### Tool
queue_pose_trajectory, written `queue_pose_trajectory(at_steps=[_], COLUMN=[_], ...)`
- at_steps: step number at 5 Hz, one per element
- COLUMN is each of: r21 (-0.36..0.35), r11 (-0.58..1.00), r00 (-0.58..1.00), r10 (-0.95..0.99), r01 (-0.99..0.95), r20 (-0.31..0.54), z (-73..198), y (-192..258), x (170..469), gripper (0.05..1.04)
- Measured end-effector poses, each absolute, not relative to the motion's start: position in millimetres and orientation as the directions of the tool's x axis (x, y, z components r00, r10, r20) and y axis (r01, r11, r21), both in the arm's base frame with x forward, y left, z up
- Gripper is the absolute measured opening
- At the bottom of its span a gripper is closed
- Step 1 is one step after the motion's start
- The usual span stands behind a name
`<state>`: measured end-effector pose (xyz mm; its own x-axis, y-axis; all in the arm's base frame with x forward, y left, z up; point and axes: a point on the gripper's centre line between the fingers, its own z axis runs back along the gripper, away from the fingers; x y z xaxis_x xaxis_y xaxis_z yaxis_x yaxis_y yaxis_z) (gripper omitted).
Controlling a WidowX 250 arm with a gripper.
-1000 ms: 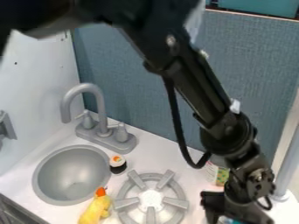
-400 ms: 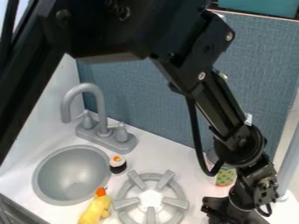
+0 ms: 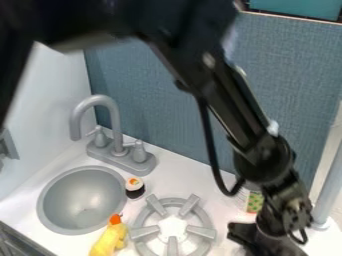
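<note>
Slanting down rightward, the arm (image 3: 234,107) hangs; claw (image 3: 257,241) clenched or released, I cannot tell.

1. So the black arm (image 3: 230,107) comes in from the top and slants down to the lower right, with a cable looping off its side.
2. Gripper (image 3: 257,237) is down at the bottom right, right of the burner (image 3: 206,231).
3. Can (image 3: 254,202) with a green-dotted label is partly tucked behind the arm, just above the gripper.
4. Sushi (image 3: 135,188) stands upright between the round grey sink (image 3: 83,200) and the burner, pale top, dark bottom.
5. Yellow toy (image 3: 109,241) with an orange tip lies near the bottom edge, between sink and burner.
6. Grey faucet (image 3: 115,130) sits behind the sink, fwiw, blue panel (image 3: 160,105) behind that.
</note>
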<state>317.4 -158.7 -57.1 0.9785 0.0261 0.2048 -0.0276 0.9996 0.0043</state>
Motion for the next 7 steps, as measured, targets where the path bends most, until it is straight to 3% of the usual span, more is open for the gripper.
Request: queue_pose_trajectory(at_steps=[2, 3, 5, 6, 7], r21=[-0.113, -0.139, -0.028, 0.012, 0.01], r11=[0.974, 0.972, 0.956, 0.954, 0.949], r00=[0.97, 0.981, 0.955, 0.952, 0.946], r10=[-0.175, -0.179, -0.292, -0.299, -0.313], r01=[0.195, 0.187, 0.291, 0.3, 0.315], r20=[0.169, 0.071, -0.045, -0.064, -0.082], z=[-31.2, -34.6, -56.5, -74.2, -90.1], y=[-139.5, -107.0, -60.6, -53.7, -54.0], x=[292.3, 265.5, 253.8, 255.7, 255.2], gripper=[0.124, 0.124, 0.124, 0.124, 0.124])
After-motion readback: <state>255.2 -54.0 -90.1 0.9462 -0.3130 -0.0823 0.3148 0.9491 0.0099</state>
